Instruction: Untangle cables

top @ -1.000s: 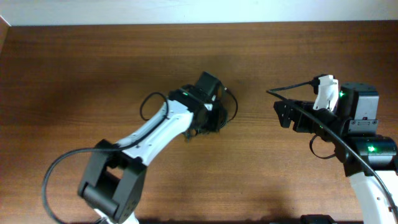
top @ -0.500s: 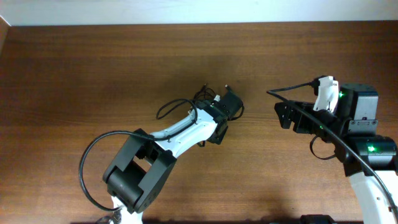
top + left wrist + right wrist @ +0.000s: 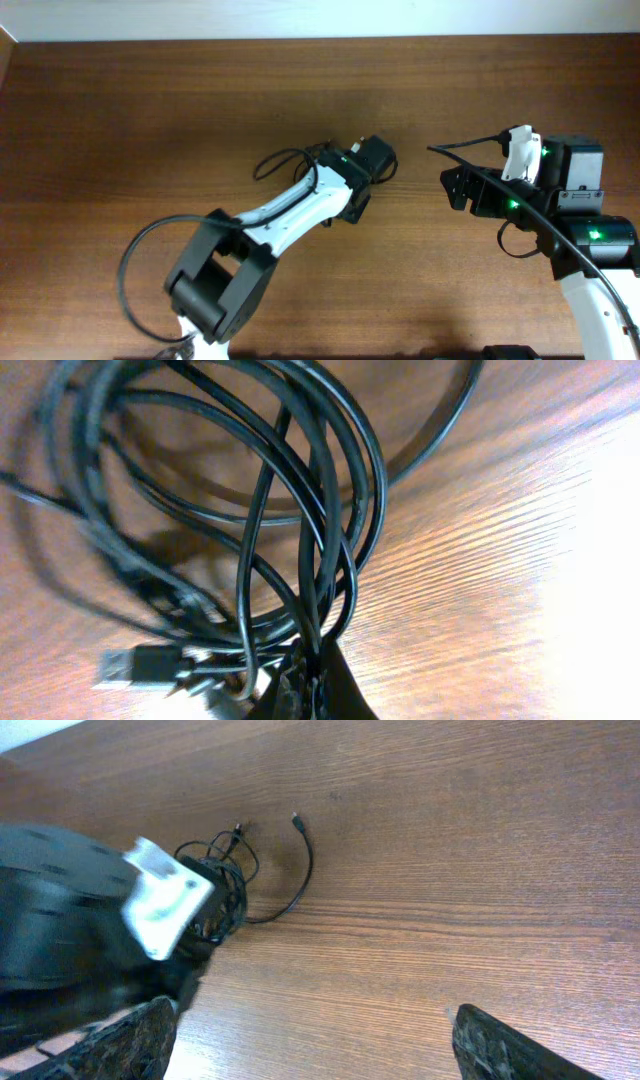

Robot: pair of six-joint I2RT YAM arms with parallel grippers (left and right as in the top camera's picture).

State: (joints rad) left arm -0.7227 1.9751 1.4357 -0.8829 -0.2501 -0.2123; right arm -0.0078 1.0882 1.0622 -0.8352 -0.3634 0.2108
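Cables (image 3: 318,575) bunch in your left claw (image 3: 310,678), pinched shut on several strands, seemingly to anchor them, while your right claw (image 3: 315,1050) hangs wide open, free to pull.

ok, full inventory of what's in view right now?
cables: one tangle, strand count unclear, black, mid-table
table: one, brown wood, under everything
wall: one strip, white, top of overhead view
left arm: one, white and black, bottom left to centre
right arm: one, black and white, right side
left hand: one, black, shut on the cables
right hand: one, black, open, clear of the cables
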